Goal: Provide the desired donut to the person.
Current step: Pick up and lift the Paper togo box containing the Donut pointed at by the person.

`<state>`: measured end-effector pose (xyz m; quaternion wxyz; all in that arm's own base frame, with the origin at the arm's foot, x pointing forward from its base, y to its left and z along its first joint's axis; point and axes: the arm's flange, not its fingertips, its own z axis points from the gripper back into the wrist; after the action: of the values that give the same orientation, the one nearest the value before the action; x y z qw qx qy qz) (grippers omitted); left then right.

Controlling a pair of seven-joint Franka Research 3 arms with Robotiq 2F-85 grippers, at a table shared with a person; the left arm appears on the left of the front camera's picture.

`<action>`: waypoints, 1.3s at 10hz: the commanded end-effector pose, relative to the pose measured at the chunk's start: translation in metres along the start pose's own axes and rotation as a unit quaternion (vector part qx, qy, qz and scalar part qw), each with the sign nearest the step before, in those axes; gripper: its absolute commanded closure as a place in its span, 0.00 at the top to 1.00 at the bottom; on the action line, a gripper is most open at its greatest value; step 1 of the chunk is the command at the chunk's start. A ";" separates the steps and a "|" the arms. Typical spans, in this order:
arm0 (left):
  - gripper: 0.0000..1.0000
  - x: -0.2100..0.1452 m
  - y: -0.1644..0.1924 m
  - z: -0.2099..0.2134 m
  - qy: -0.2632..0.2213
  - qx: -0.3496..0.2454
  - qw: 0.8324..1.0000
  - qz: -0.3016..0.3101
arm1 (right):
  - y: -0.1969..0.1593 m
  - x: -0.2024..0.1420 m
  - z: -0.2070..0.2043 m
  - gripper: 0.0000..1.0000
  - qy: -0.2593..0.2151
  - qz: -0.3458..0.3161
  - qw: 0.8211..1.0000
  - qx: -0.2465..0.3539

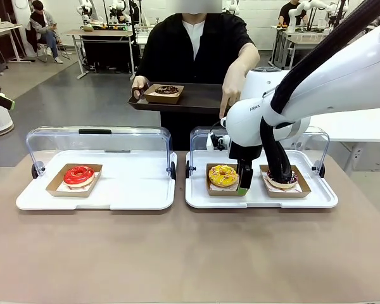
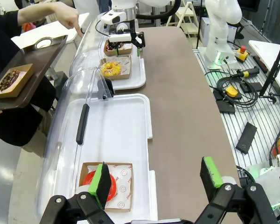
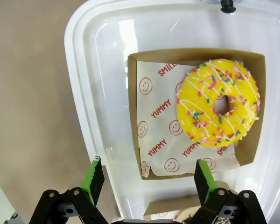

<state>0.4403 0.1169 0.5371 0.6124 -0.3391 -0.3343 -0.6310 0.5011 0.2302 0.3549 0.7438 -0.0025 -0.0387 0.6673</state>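
A person in black holds a dark brown tray (image 1: 199,98) with a chocolate donut (image 1: 166,90) in a box on it. Their other hand (image 1: 225,104) points a finger down at the right white tray (image 1: 259,197). On that tray lie a yellow sprinkled donut (image 1: 223,175) (image 3: 218,108) (image 2: 113,68) in a cardboard box and a dark-topped donut (image 1: 284,182), partly hidden by a cable. My right gripper (image 1: 242,182) (image 3: 148,175) hangs open just beside the yellow donut's box, holding nothing. My left gripper (image 2: 156,176) (image 1: 1,99) is open well away from the red donut (image 2: 115,184) (image 1: 79,175).
Each white tray has a clear hinged lid (image 1: 98,142) standing open at the back. The left tray (image 1: 133,187) is bare apart from the red donut's box. Brown tabletop (image 1: 190,253) lies free in front. Cables and controllers (image 2: 238,88) lie beside the table.
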 end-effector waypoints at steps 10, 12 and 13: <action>1.00 0.001 -0.003 0.000 -0.002 0.002 1.000 -0.002 | -0.021 -0.002 -0.026 1.00 0.018 -0.013 1.000 0.001; 1.00 0.001 -0.003 0.000 -0.002 0.002 1.000 -0.002 | -0.022 -0.001 -0.029 1.00 0.019 -0.013 1.000 0.005; 1.00 0.001 -0.003 0.000 -0.002 0.002 1.000 -0.002 | -0.022 -0.002 -0.030 1.00 0.020 -0.013 1.000 0.008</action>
<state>0.4403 0.1169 0.5371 0.6124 -0.3391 -0.3343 -0.6310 0.5171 0.2245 0.3309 0.7475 -0.0035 -0.0263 0.6637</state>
